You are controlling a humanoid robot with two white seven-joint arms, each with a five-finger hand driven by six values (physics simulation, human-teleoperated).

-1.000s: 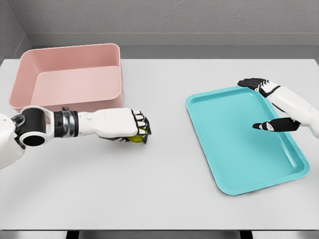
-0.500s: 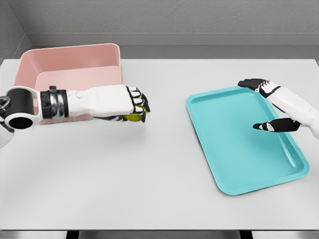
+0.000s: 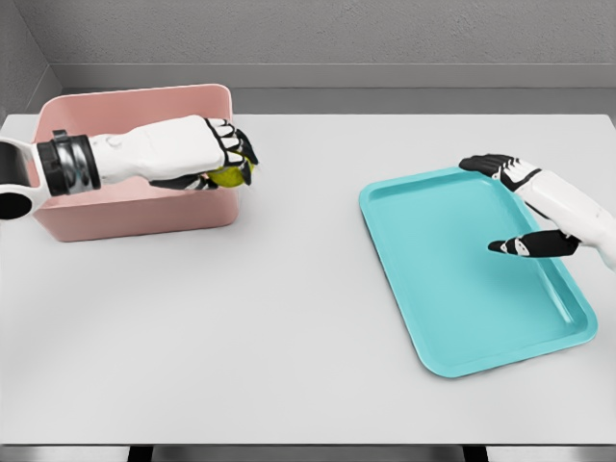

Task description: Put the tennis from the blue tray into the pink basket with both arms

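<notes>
My left hand (image 3: 227, 162) is shut on the yellow-green tennis ball (image 3: 229, 176), holding it above the right front wall of the pink basket (image 3: 135, 214). Only the ball's lower part shows under the curled fingers. The left forearm stretches across the basket from the left edge. The blue tray (image 3: 462, 318) lies on the right of the table with nothing in it. My right hand (image 3: 508, 207) hovers open over the tray's far right part, fingers spread.
The white table (image 3: 289, 318) carries only the basket at the back left and the tray at the right. A grey wall runs behind the table's far edge.
My left hand has carried the ball up and back to the left, from over the table in front of the basket to above the basket's right edge. The right hand has stayed put.
</notes>
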